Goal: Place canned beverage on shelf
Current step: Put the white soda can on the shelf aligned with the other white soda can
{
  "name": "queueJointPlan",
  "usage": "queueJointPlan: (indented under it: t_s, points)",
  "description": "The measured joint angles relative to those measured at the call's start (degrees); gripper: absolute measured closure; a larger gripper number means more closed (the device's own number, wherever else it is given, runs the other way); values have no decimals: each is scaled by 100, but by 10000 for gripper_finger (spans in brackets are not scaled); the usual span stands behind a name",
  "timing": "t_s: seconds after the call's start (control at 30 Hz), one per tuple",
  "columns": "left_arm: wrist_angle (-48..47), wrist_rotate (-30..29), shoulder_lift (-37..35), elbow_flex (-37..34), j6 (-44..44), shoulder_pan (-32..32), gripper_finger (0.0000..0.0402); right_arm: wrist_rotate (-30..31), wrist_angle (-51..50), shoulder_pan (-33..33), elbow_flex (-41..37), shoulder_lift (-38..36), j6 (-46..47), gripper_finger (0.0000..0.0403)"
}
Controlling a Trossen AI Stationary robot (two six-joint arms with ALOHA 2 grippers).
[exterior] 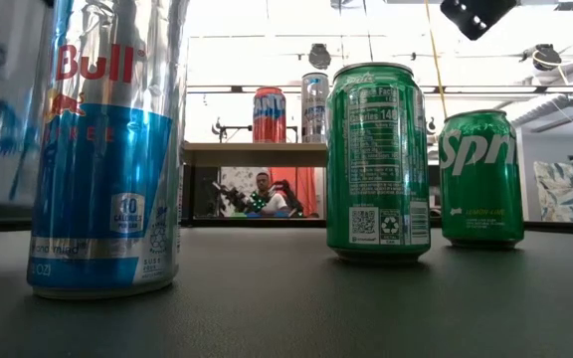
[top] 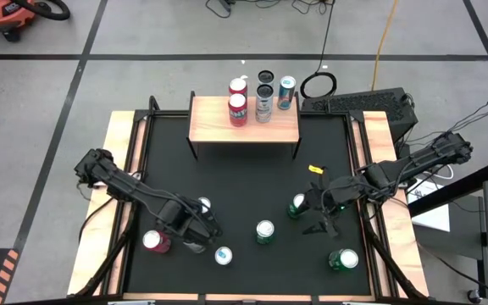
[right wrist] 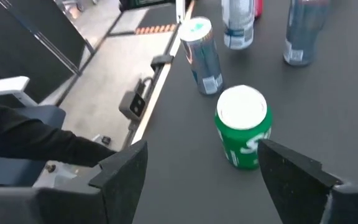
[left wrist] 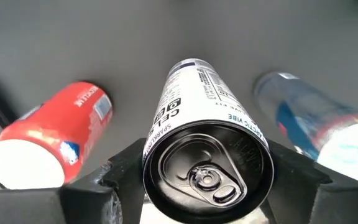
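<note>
The shelf (top: pixel 214 127), a light-wood board on black legs, stands at the table's far edge with several cans on it. My left gripper (top: pixel 195 233) (left wrist: pixel 207 180) points down near the table's front left, shut on a white can with a black top (left wrist: pixel 207 162). A red can (top: pixel 155 241) stands to its left and a blue-and-silver can (top: pixel 223 255) to its right. My right gripper (top: pixel 324 216) (right wrist: pixel 201 174) hovers open at the right, touching nothing. A green can (right wrist: pixel 243 134) stands on its base ahead of the right gripper's fingers. My left gripper pinches the white can between its two fingers, one on each side of the wall just under the top rim (left wrist: pixel 151 155). The fingers (left wrist: pixel 126 174) come from above, pointing down along the can. The can is upright; whether its base is clear of the table does not show.
Three green cans (top: pixel 298 205) (top: pixel 265 231) (top: pixel 343 259) stand on the black mat at the right, and a white-topped can (top: pixel 203 205) stands just beyond my left gripper. A keyboard (top: pixel 358 103) lies to the right of the shelf. A person sits in the room beyond the table (exterior: pixel 264 194).
</note>
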Motion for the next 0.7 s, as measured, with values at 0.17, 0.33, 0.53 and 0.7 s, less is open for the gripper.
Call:
queueJointPlan:
  t_s: [0.17,0.33,0.53,0.7]
  points:
    - [-213,90,0,432,-33,25,152,-1,437,0,1,0,-83,122]
    - [-545,98,0,811,-57,77,152,26,447,0,169,0,-318,122]
    - [-910,59,-2,1256,-52,210,152,601,-76,0,727,-2,-757,122]
    - [-999,-196,-1,1578,-52,313,151,1316,-536,0,1342,44,-945,113]
